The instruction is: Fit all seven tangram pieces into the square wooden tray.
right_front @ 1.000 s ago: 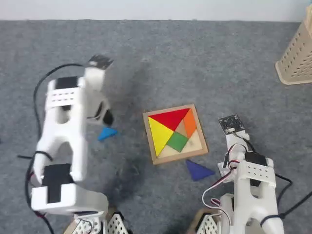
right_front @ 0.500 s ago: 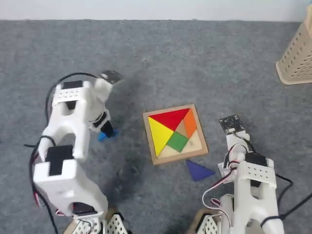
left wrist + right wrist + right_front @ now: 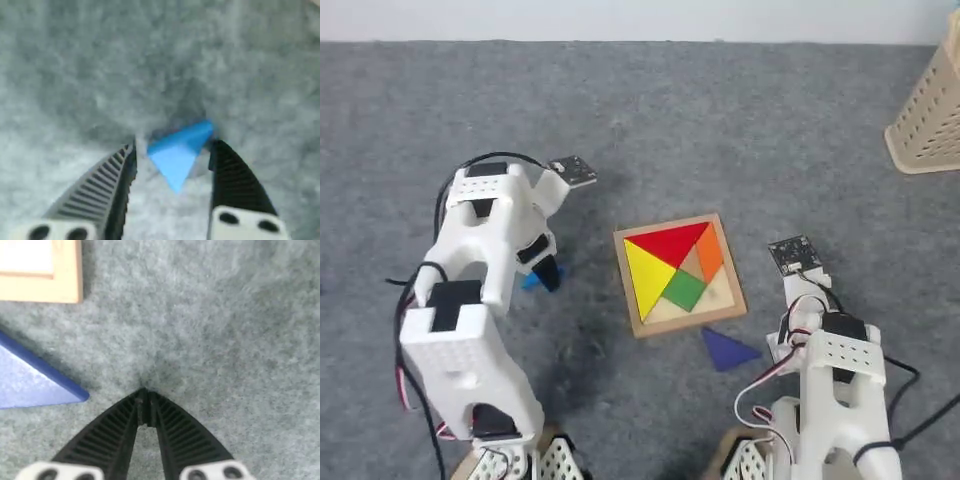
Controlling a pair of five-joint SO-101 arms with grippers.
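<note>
Since a second ago my left gripper [image 3: 173, 146] came down over the light blue triangle [image 3: 177, 156], away from the tray [image 3: 626, 285]; its jaws stand apart around it, ready to pinch. My right gripper [image 3: 147, 395] rests, jaws together.

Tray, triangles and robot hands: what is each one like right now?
tray: four pieces in, gaps left.
left hand: open around the light blue triangle.
light blue triangle: on the carpet, not lifted.
dark blue triangle: on the carpet beside the tray.
right hand: shut, empty.
</note>
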